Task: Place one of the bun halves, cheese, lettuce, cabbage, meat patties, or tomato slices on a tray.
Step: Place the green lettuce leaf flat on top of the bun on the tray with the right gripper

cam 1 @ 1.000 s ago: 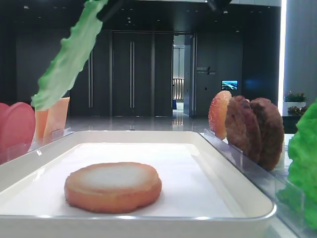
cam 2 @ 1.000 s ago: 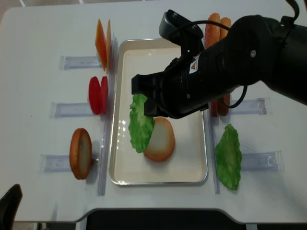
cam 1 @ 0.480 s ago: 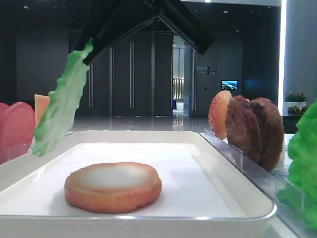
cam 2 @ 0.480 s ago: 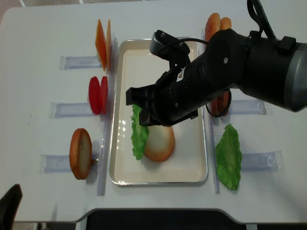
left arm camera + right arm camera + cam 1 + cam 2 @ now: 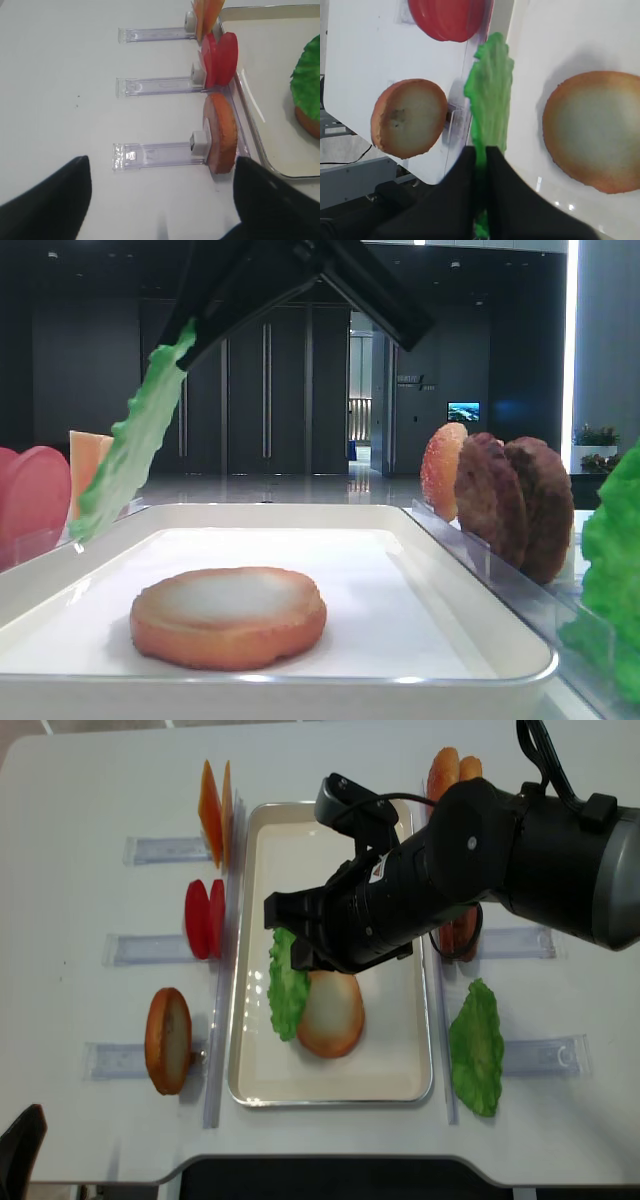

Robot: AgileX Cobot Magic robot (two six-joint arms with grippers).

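Lettuce (image 5: 287, 988) pinched by its upper edge in right end effector (image 5: 481, 160), jaws clamped on the leaf, hanging edge-on above the left side of the tray (image 5: 400, 1065), just beside the pale-faced bun half (image 5: 330, 1015) lying flat there. Left end effector (image 5: 160, 200) over bare desk (image 5: 65, 110), wide open.

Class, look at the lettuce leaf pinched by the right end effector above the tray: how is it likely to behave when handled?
The lettuce hangs from the right end effector in a gentle curve, so it is probably floppy. It looks thin, so likely light. Released, it may drape unevenly over the bun half on the tray.
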